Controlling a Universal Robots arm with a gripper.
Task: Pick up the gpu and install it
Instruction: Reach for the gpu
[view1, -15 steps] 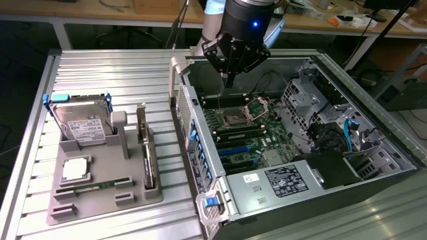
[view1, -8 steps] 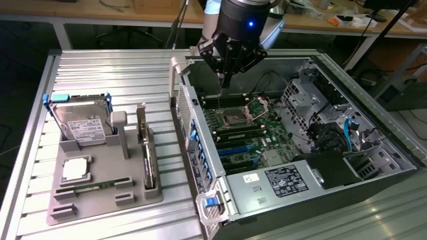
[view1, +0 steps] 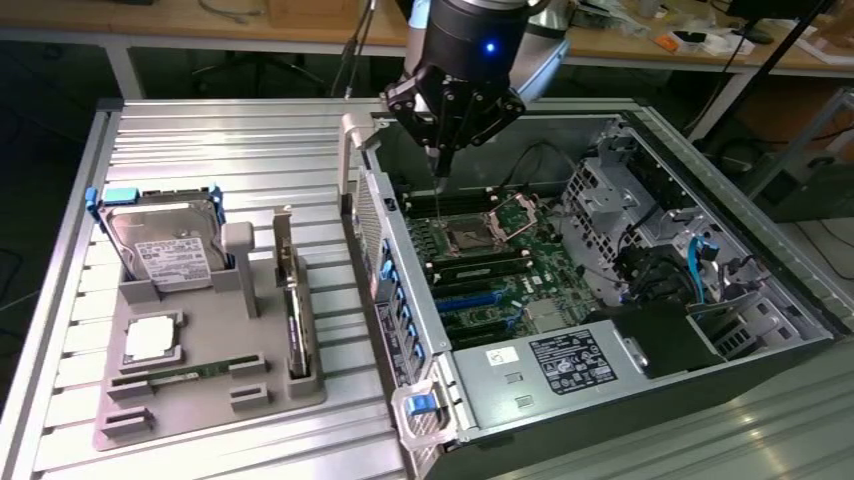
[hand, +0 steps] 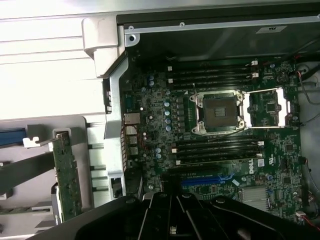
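Case: open PC chassis (view1: 378, 215) lies on its side with the motherboard (view1: 481, 265) facing up, so cards can drop in from above.
Holder: grey fixture (view1: 200, 400) sits beside the case on the exterior view's left and parks loose parts in slots for pickup.
Gripper: gripper (view1: 438, 165) has its fingers together and holds nothing. It hangs over the motherboard by the memory slots.
gpu: gpu (view1: 299, 320) is not picked up yet. It stands on edge in a holder slot with its top edge exposed for a grasp, well apart from the gripper.
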